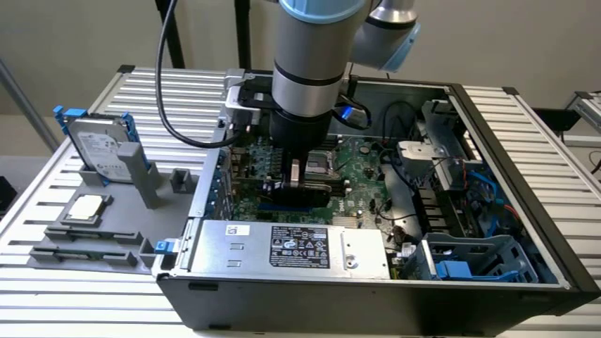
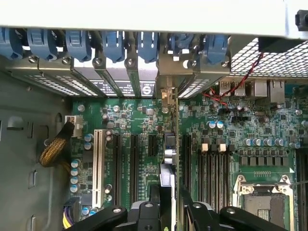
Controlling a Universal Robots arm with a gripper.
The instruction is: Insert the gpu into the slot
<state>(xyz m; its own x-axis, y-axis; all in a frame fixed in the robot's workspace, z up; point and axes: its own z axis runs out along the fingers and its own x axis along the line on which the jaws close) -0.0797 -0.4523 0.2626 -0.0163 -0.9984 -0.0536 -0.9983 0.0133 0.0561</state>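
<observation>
The gpu [image 1: 310,190] stands on edge inside the open computer case [image 1: 376,310], clamped between the jaws of the gripper [image 2: 169,199] — its silver bracket [image 2: 166,94] meeting the case's rear wall beneath the blue latches [image 2: 115,45]. The slot [image 1: 281,208] peeks out just under the card's lower edge, on the motherboard [image 2: 226,115] — whether the card is seated cannot be told. The case rests on a slatted surface [image 1: 75,310].

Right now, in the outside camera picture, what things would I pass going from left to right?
Hard drive → grey upright post → gpu, down inside the computer case under the robot arm → blue drive cage.
</observation>
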